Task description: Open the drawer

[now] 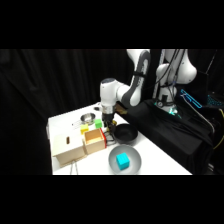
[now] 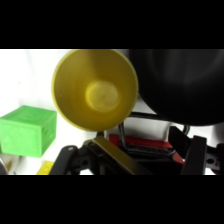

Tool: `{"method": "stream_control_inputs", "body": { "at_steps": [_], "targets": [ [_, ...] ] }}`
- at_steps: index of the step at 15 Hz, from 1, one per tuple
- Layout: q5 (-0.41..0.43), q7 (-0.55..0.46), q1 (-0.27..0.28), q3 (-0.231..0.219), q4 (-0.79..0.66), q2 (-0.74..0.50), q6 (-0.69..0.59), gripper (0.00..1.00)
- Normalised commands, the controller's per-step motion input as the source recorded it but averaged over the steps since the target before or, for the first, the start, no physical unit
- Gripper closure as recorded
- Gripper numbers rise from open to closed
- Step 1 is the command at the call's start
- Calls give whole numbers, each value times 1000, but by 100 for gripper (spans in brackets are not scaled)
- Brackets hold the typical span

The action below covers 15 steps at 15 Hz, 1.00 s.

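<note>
On my side feed, 1 white worktop (image 1: 150, 150). Item 1: pale wooden cabinet (image 1: 67, 147) at its 9 o'clock edge. Item 2: the drawer (image 1: 93, 140), light tan, touching the cabinet's 3 o'clock side, near the worktop's middle. Item 3: grey plate (image 1: 131, 155) carrying 1 cyan cube (image 1: 122, 160), at 5 o'clock of the drawer. Item 4: black bowl (image 1: 124, 133), at 3 o'clock of the drawer. Item 5: the gripper (image 1: 107, 121), hanging just above the drawer's far side. On my wrist feed, 1 yellow cup (image 2: 96, 90) seen from above, 1 green cube (image 2: 29, 131) at its 8 o'clock, red bars below. The fingers stand fully open.
</note>
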Motion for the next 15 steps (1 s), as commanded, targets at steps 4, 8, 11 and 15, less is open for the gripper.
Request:
{"method": "stream_control_inputs", "body": {
  "at_steps": [4, 8, 11, 15],
  "targets": [
    [-52, -3, 86, -12, 88, -576, -768, 0],
    [-99, 44, 61, -13, 222, -428, -738, 0],
    [-96, 34, 32, -12, 311, -188, -582, 0],
    [-36, -14, 16, -21, 286, -53, -432, 0]
  ]
}}
